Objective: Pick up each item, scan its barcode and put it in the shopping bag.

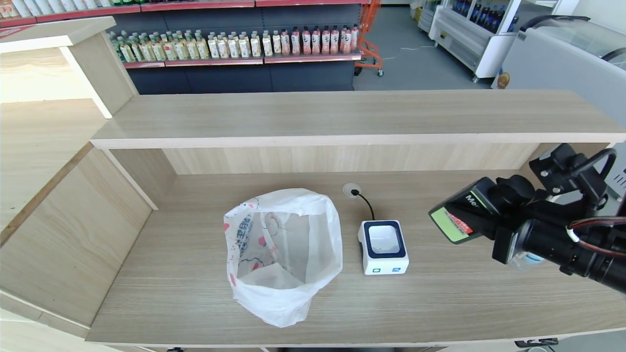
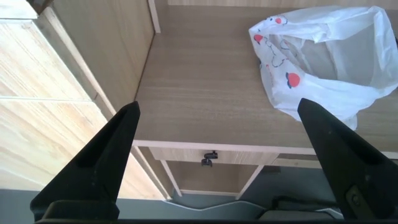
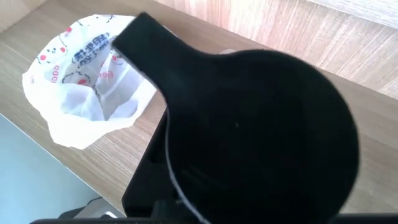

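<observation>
Nearest, the left hand hangs over the near edge of the pale wood-grain desk, its dark tapered fingers spread wide. Beyond slumps the shopping bag — thin crinkled white plastic, mouth gaping — with a boxy white scanner just beside it. Further right, above the desk, the right hand grips a black container with a green label. Bottle-lined shelves stand behind the raised ledge.
</observation>
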{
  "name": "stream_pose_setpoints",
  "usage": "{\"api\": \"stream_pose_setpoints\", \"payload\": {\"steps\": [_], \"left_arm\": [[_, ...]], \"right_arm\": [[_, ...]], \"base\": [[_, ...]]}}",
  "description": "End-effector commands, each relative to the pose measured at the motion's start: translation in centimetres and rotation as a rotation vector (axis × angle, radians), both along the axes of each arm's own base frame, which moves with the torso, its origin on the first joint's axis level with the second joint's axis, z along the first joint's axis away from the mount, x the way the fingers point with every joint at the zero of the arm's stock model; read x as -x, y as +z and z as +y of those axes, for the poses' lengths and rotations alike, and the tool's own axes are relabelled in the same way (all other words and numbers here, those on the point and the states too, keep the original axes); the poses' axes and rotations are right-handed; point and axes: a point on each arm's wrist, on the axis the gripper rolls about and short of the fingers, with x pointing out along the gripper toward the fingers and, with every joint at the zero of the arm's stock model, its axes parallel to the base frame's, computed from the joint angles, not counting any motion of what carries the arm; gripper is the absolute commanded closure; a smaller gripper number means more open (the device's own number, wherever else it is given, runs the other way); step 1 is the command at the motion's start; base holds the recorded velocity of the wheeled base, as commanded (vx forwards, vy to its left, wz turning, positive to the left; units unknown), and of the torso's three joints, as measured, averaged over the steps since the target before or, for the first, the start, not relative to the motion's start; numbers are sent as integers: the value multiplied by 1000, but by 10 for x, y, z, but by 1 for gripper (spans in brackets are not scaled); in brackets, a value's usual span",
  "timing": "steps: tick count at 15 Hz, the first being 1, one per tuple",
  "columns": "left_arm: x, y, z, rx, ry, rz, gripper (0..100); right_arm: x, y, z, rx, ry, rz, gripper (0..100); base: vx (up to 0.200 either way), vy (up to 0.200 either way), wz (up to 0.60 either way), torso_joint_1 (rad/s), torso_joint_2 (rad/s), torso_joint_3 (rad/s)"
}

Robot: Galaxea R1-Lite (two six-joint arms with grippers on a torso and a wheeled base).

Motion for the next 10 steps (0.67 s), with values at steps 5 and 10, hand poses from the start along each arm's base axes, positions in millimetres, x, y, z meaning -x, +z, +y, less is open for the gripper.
{"api": "stream_pose_setpoints", "payload": {"steps": [5,10], "left_arm": [[0,0,0,-3,2,0,0],[0,0,0,2,2,-2,0]], "right_arm": [[-24,-31,6,98,-232,113,100],[-42,-22,55,-121,-80,195,100]], "base": [[0,40,0,0,0,0],[0,0,0,0,0,0]]}}
